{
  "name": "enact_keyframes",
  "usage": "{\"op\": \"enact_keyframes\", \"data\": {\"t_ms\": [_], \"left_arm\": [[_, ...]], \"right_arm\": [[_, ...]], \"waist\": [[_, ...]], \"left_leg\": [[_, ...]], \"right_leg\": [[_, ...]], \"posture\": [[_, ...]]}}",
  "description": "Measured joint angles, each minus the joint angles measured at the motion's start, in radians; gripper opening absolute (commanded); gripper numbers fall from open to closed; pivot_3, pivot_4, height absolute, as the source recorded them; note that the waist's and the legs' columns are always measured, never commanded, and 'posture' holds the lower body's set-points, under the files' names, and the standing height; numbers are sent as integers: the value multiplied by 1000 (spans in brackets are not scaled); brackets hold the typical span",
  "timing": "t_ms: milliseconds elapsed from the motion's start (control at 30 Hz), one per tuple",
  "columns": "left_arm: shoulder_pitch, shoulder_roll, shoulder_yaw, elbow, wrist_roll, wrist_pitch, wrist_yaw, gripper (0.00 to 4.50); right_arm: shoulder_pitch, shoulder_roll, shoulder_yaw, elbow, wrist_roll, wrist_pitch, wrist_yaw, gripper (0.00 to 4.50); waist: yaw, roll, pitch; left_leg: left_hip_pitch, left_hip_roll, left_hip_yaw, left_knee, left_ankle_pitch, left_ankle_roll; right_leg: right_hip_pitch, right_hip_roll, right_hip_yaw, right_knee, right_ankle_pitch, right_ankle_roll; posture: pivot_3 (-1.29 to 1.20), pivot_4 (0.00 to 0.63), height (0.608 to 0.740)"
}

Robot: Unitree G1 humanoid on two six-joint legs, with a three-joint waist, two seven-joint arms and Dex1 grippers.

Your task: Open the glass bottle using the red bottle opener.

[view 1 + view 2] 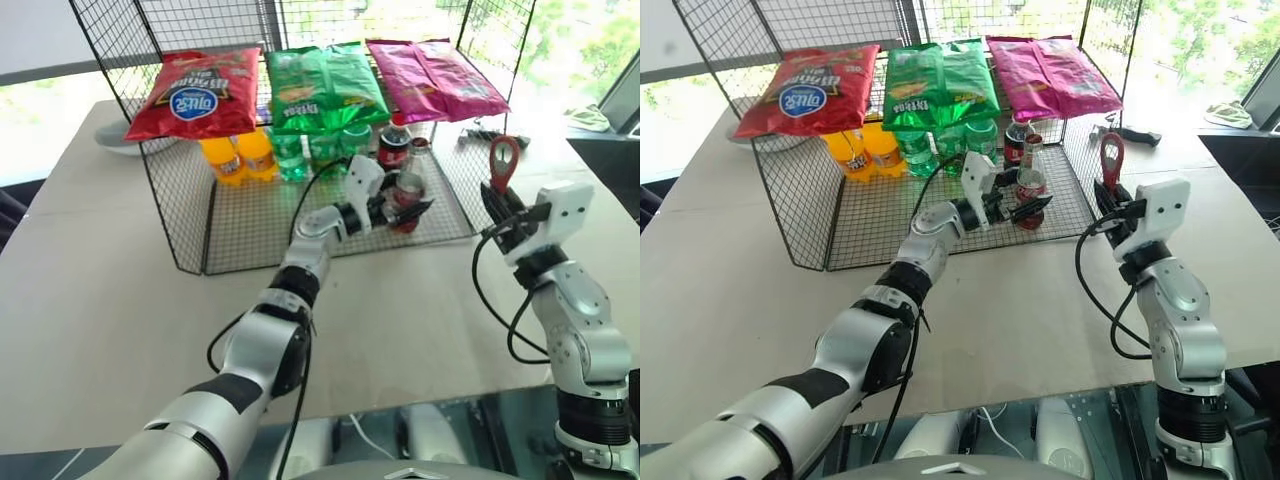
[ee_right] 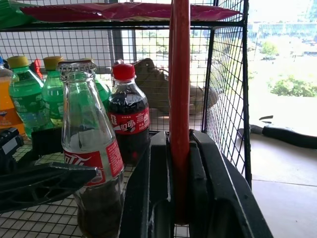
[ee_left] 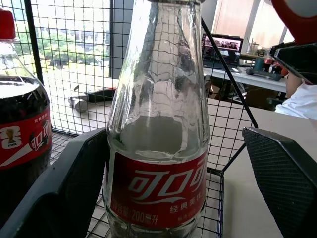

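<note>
Wire rack (image 1: 190, 215) on a table (image 1: 90, 300), chip bags on top, drinks w/ a plastic cola bottle (image 2: 129, 116) inside. Glass bottle (image 1: 1030, 185) stands upright at the rack's open front edge, cap on. Left gripper (image 1: 1025, 205) has its fingers spread wide either side of the bottle's label, not clamped. Right gripper (image 1: 507, 218), beside the rack, is clenched on the red bottle opener (image 1: 503, 160), held upright, loop end up.

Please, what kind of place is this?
Probably an office or lab with a mock shop shelf: a wire rack on a table holds snack bags and soft drinks; a laptop stands behind.
</note>
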Motion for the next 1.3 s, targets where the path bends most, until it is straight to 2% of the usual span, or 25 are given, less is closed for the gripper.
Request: {"op": "enact_keyframes", "data": {"t_ms": [100, 300, 400, 433, 467, 767, 867, 967, 1133, 1233, 1300], "left_arm": [[-48, -25, 11, 88, 37, -27, 69, 4410], [-88, -47, 28, 147, 87, -65, 156, 4410], [-89, -48, 30, 163, 107, -71, 191, 3614], [-89, -49, 34, 167, 113, -72, 199, 3042], [-89, -49, 36, 167, 114, -72, 200, 2832], [-82, -36, 63, 132, 102, -70, 139, 2854], [-31, -12, 70, -10, 61, -3, 66, 2854], [127, 58, 40, -312, 26, 125, -24, 2854], [410, 222, -12, -797, -9, 386, -67, 2854], [556, 306, -19, -1010, -32, 498, -77, 2854], [611, 321, -19, -1089, -55, 543, -68, 2854]], "right_arm": [[9, 10, 1, -11, -4, 0, -12, 0], [14, 15, 0, -16, -8, -8, -18, 0], [18, 15, 0, -16, -9, -13, -18, 0], [18, 15, 0, -16, -10, -19, -18, 0], [18, 15, 0, -16, -11, -19, -18, 0], [-18, 21, 14, 11, -26, -37, -8, 0], [-29, 22, 19, 26, -28, -43, -3, 0], [-45, 21, 19, 43, -32, -54, 3, 0], [-76, 20, 19, 84, -35, -66, 10, 0], [-100, 22, 22, 116, -35, -75, 23, 0], [-115, 24, 31, 134, -35, -82, 29, 0]], "waist": [[1, 0, 0], [-1, 0, 0], [-1, 0, 0], [-1, 0, 0], [-1, 0, 0], [-3, 0, 0], [-4, 0, 0], [-22, 0, 0], [-32, 1, 0], [-24, 1, 0], [-14, 1, 0]], "left_leg": [[0, 0, 0, 1, 0, 0], [0, 0, 0, 1, 0, 0], [0, 0, 0, 1, 0, 0], [0, 0, 0, 1, 0, 0], [0, 0, 0, 1, 0, 0], [0, 0, 0, 1, 0, 0], [0, 0, 0, 1, 0, 0], [0, 1, -2, 0, 0, 0], [1, 1, -4, 0, 0, 0], [2, 0, -5, 1, 0, 0], [2, 0, -6, 2, 0, 0]], "right_leg": [[0, 0, 0, 0, 0, 0], [0, 0, 0, 1, 0, 0], [0, 0, 0, 1, 0, 0], [0, 0, 0, 1, 0, 0], [0, 0, 0, 1, 0, 0], [0, 0, 0, 1, 0, 0], [0, 0, 1, 1, 0, 0], [-1, 1, 3, 2, 0, 0], [-2, 2, 6, 3, 0, 0], [-2, 2, 5, 3, 0, 0], [-1, 1, 4, 3, 0, 0]], "posture": [[0, 150, 740], [0, 150, 740], [0, 150, 740], [0, 150, 740], [0, 150, 740], [0, 150, 740], [0, 150, 740], [0, 150, 740], [0, 150, 740], [0, 150, 740], [0, 150, 740]]}}
